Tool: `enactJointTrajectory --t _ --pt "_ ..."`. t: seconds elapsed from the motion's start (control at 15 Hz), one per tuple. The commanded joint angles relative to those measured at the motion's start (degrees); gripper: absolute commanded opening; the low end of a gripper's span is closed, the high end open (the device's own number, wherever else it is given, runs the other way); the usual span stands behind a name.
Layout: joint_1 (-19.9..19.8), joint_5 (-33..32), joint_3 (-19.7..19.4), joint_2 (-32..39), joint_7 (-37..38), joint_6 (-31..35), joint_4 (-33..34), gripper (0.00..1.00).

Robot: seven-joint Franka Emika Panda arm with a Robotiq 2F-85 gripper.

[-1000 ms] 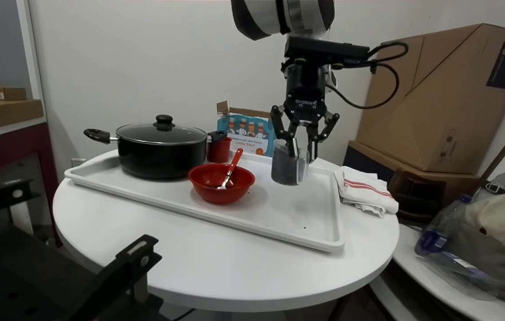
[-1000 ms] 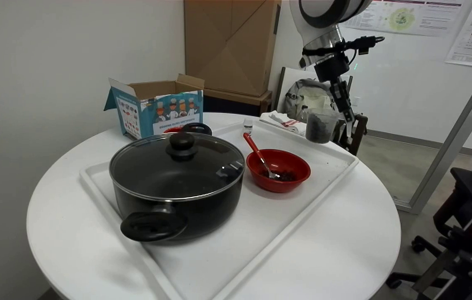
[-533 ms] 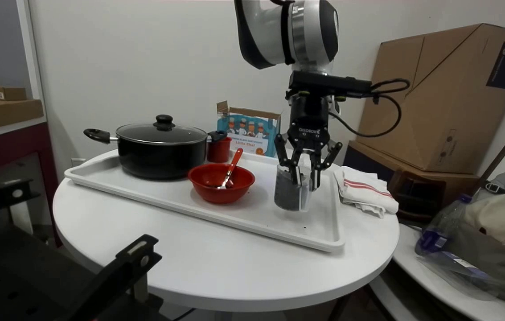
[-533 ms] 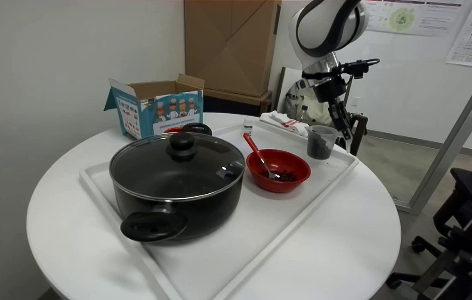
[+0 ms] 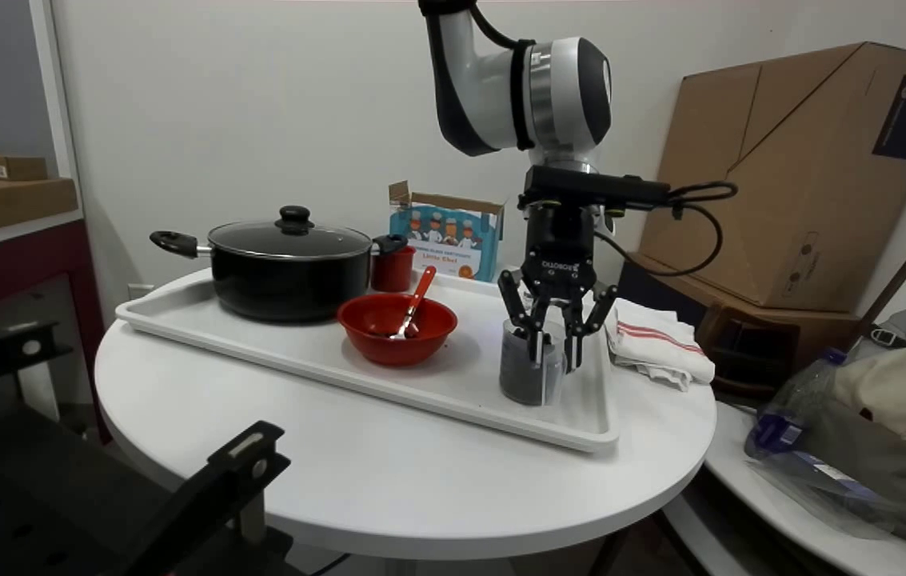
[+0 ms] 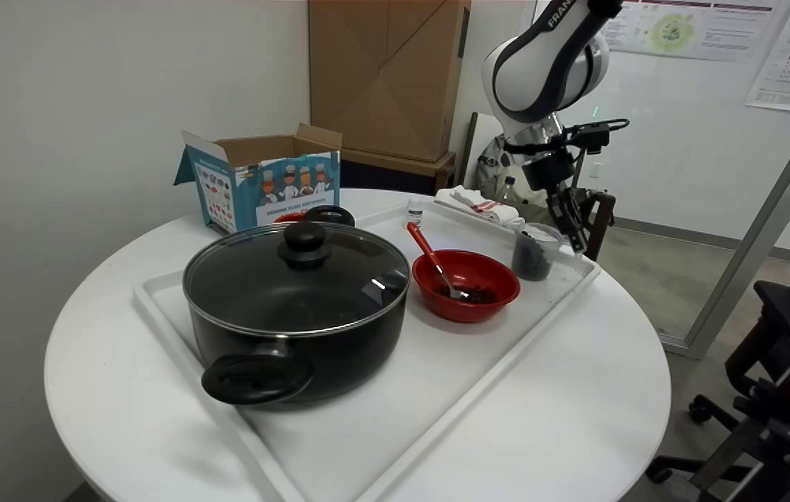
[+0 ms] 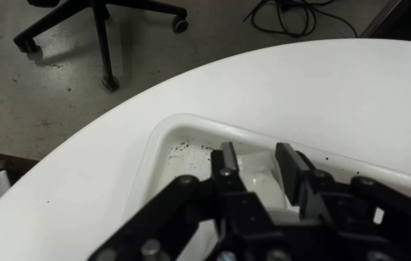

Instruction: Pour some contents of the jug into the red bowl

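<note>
The jug (image 5: 520, 372), a small translucent cup with dark grey contents, is at the right end of the tray, its base at or just above the surface. It also shows in an exterior view (image 6: 533, 256). My gripper (image 5: 556, 358) points down over its handle side. In the wrist view, my gripper (image 7: 256, 148) has its pads on either side of the clear handle (image 7: 261, 188). The far pad contact is hard to see. The red bowl (image 5: 389, 348) stands left of the jug in an exterior view, with dark bits and a red-handled spoon (image 6: 429, 251) inside.
A white tray (image 5: 460, 380) carries a black lidded pot (image 5: 289, 284) and a red cup (image 5: 393, 270). A blue box (image 5: 453, 240) stands behind. A folded towel (image 5: 652, 340) lies beside the tray. A small bottle (image 6: 415, 211) stands behind the bowl. Dark specks (image 7: 187, 152) lie on the tray.
The arm has moved down with the jug, from in the air to tray level. The jug's lean looks slightly different. The bowl, spoon and pot have not moved.
</note>
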Motion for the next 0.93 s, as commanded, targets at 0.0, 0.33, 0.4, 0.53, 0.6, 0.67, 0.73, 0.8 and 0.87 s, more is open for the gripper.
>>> enactJointTrajectory --t 0.0,0.33,0.4,0.53,0.6,0.67,0.73,0.8,0.87 --pt "0.5 0.1 0.0 0.9 -1.1 -0.8 1.5 0.67" --pt "1.1 1.5 2.1 -5.1 -1.4 0.4 -4.2 0.99" --pt "1.2 2.5 2.7 -7.0 -0.3 0.3 -5.7 1.00" --pt "1.3 5.8 4.1 -11.4 2.5 1.3 -9.0 1.00" --pt "1.3 8.5 4.7 -14.1 4.5 1.8 -10.8 1.00" --pt "1.5 11.1 5.2 -16.7 6.0 1.9 -12.5 1.00" --pt "1.8 13.5 5.6 -19.3 7.7 2.0 -14.4 1.00" --pt "2.2 15.6 5.7 -21.9 9.5 3.1 -16.3 1.00" --pt "2.8 17.1 5.6 -24.5 11.4 4.7 -18.5 1.00"
